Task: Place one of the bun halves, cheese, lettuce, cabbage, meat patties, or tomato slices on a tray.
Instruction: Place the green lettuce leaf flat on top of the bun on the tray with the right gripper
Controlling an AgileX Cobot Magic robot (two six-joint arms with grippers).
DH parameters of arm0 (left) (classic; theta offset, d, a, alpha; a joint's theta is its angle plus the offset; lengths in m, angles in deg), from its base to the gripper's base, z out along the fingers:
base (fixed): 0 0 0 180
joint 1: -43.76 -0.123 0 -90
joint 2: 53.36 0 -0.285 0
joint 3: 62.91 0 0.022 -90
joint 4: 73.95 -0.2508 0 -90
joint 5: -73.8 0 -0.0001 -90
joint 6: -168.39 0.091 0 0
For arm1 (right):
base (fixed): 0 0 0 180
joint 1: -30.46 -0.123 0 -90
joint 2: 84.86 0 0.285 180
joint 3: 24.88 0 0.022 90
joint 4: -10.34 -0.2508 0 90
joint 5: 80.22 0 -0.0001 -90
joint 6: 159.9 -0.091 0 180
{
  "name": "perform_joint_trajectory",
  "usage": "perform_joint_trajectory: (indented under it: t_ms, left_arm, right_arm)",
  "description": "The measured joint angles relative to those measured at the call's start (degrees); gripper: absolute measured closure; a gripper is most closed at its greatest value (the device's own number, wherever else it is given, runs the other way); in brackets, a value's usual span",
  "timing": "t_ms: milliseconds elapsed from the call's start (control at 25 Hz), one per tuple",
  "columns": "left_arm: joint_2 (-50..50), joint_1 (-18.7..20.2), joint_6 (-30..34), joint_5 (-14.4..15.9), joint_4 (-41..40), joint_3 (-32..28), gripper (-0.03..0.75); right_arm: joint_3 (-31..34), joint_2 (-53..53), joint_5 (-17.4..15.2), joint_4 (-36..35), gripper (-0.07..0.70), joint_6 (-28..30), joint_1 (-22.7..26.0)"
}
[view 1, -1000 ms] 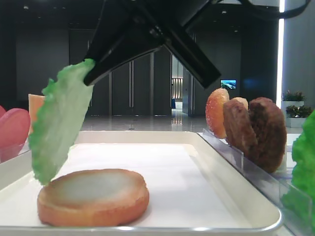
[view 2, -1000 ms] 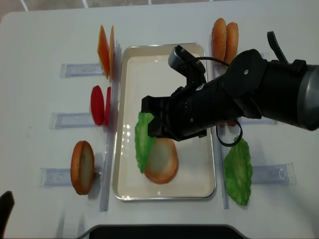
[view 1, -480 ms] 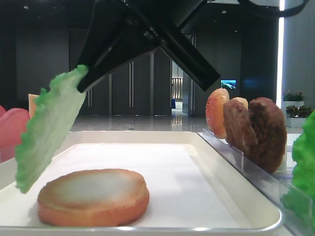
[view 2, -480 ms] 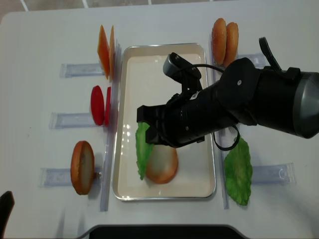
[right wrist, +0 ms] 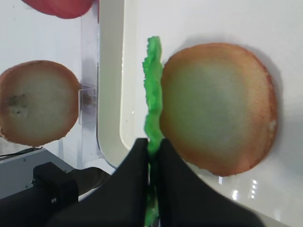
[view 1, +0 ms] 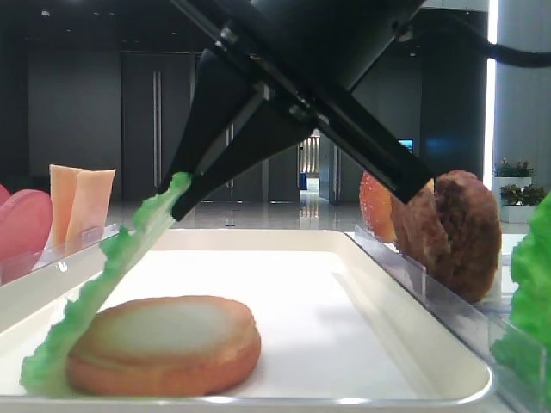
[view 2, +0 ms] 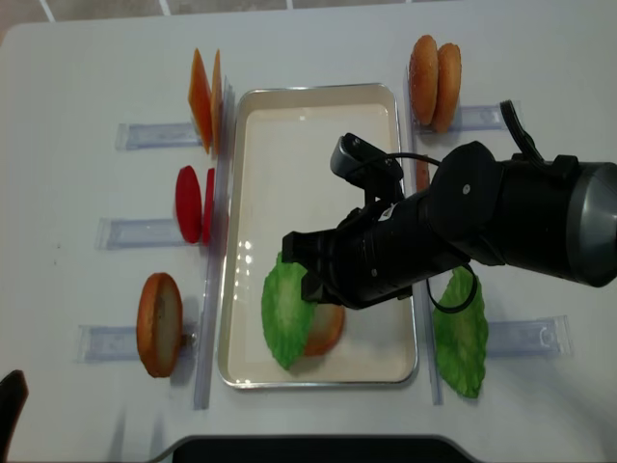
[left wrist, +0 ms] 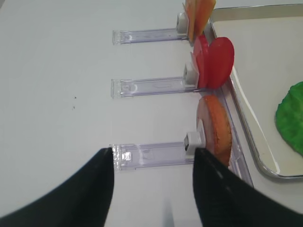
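Note:
My right gripper (right wrist: 150, 145) is shut on the top edge of the lettuce (right wrist: 152, 90), a ruffled green leaf. The leaf slants down from the fingers (view 1: 185, 191) along the left side of a bun half (view 1: 164, 340) lying pale face up in the white tray (view 1: 301, 284). The lettuce (view 1: 103, 288) has its lower end on the tray floor. From above, the lettuce (view 2: 284, 313) overlaps the left part of that bun half (view 2: 328, 330) at the near end of the tray (view 2: 308, 145). My left gripper (left wrist: 154, 153) hangs open over the bare table, left of the tray, holding nothing.
Clear racks flank the tray. On the left stand cheese slices (view 2: 204, 96), tomato slices (view 2: 193, 203) and another bun half (view 2: 159, 323). On the right are bun halves (view 2: 434, 69), meat patties (view 1: 448, 228) and a green leaf pile (view 2: 461, 333).
The right gripper has come down and towards the near end of the tray. The lettuce hung nearly upright before; it now leans low against the bun with its tip on the tray.

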Motion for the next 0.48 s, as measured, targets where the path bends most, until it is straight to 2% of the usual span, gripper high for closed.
perform_joint_trajectory:
  t_ms: [480]
  left_arm:
    - [0.00, 0.00, 0.00, 0.00, 0.00, 0.00, 0.307]
  right_arm:
    - [0.00, 0.00, -2.09, 4.27, 0.617, -0.98, 3.62]
